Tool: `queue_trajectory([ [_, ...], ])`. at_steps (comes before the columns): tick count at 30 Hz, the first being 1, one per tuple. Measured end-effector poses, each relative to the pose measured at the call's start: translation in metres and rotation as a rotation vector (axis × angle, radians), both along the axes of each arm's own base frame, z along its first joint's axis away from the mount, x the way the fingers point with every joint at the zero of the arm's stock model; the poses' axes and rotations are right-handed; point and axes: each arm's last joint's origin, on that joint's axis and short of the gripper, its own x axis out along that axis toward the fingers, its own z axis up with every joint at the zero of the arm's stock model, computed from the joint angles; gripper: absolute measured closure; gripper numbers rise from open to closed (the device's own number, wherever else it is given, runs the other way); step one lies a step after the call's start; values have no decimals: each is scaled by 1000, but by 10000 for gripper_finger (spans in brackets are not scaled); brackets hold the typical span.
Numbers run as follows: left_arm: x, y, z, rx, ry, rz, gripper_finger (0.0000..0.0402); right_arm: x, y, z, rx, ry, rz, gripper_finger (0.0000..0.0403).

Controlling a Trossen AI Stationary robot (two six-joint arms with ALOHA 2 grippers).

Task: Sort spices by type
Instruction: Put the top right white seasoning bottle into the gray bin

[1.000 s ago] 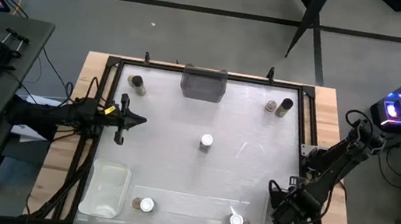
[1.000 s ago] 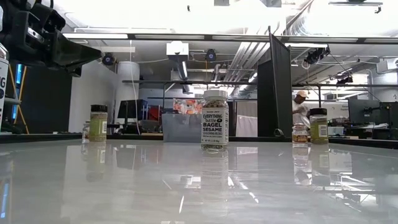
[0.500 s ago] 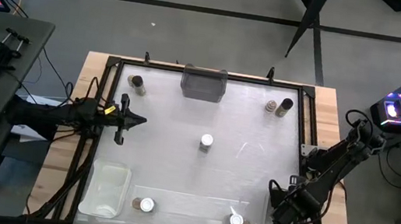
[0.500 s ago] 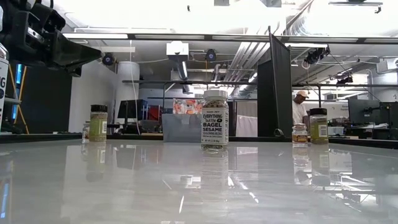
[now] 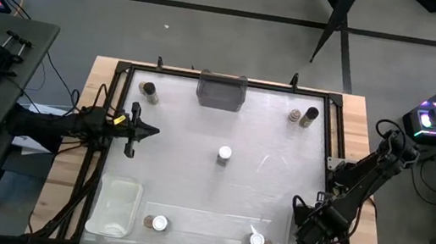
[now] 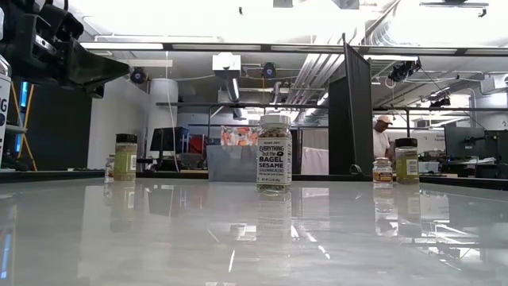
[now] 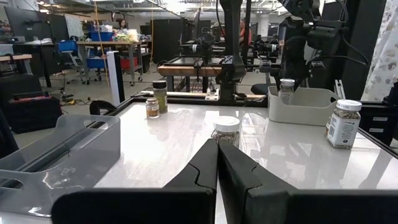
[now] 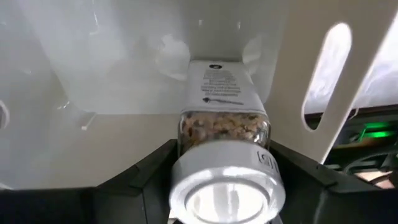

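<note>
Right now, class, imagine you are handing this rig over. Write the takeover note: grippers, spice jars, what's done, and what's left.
Left gripper: shut, empty, above the table's left side.
Right gripper: part open around a white-lidded jar at the near right corner, by the clear bin.
On the table: centre jar, far-left jar, far-right jars, near-edge jars.
Done: no jar held yet; no sorted groups visible.
Left: grip and place the jar at the right gripper, then sort the remaining jars.
</note>
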Motion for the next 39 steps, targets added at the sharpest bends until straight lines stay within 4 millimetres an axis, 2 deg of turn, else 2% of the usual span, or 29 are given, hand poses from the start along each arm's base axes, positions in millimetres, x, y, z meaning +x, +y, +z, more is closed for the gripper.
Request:
queue_trajectory([
  [10, 0, 0, 0, 0, 0, 0, 402, 0, 4, 2, 90, 29, 54, 104],
  [15, 0, 0, 0, 0, 0, 0, 401, 6, 11, 18, 180, -16, 167, 100],
  [24, 0, 0, 0, 0, 0, 0, 401, 9, 13, 56, 156, -49, 169, 100],
  [28, 0, 0, 0, 0, 0, 0, 402, 9, 13, 68, 138, -49, 126, 100],
  [36, 0, 0, 0, 0, 0, 0, 401, 22, 17, 105, 49, -332, -91, 100],
  [39, 0, 0, 0, 0, 0, 0, 401, 25, 20, 113, 74, -388, -121, 100],
])
